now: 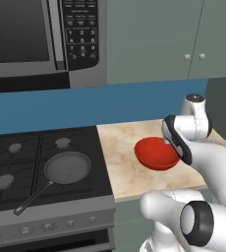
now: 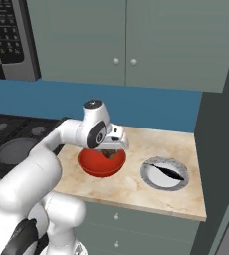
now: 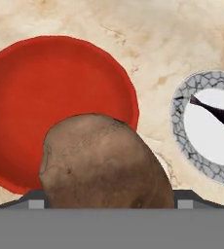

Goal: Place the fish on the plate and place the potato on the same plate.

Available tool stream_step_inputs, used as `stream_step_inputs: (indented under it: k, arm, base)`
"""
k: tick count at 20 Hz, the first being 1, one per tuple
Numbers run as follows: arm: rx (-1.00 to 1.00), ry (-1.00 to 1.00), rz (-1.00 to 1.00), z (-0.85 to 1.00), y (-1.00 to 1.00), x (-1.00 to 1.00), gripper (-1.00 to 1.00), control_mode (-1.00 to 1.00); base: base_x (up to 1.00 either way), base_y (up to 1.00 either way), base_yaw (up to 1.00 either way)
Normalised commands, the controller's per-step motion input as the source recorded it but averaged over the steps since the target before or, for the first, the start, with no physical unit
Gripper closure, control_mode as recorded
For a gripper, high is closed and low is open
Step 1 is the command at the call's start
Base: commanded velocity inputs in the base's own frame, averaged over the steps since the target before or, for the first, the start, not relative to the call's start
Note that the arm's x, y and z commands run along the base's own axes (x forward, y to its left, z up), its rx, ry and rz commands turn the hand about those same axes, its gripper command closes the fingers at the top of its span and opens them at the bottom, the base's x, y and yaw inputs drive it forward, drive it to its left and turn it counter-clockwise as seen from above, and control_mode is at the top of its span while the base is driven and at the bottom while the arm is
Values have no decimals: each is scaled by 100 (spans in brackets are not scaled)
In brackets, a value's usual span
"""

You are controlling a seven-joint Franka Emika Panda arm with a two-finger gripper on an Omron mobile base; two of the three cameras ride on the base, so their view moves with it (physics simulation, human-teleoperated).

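Gripper (image 2: 110,151) holds potato above red bowl; fish already on plate.

Claw closed around the brown potato (image 3: 104,163), fingers mostly hidden behind it in the hand view, spud fills the gap between them. It hangs over the near-right part of the red bowl (image 2: 100,164), clear of the bowl floor as far as can be told. Bowl sits on the beige marble counter (image 2: 136,187), right of the black stove (image 1: 41,167). Right of the bowl, near but apart, is the white plate (image 3: 201,126) with a grey crackle rim; the dark fish (image 2: 167,172) lies across it, tail end pointing toward the bowl. Grey frying pan (image 1: 66,168) on the stove's near burner, handle toward the near left. Microwave (image 1: 41,39) up above the stove, green-grey cabinets (image 2: 126,40) above the counter.
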Motion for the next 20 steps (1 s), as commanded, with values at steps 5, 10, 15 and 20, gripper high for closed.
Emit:
stream_step_inputs:
  k: [5,10,15,20]
  arm:
    - [0,6,-32,10,-96,-37,100,-100]
    - [0,7,-31,-1,-92,-22,100,-100]
    - [2,12,-26,-36,-64,-1,100,-100]
    - [27,-2,2,-31,-59,26,100,-100]
  base:
    - [0,0,0]
    - [0,0,0]
    - [0,0,0]
    - [0,0,0]
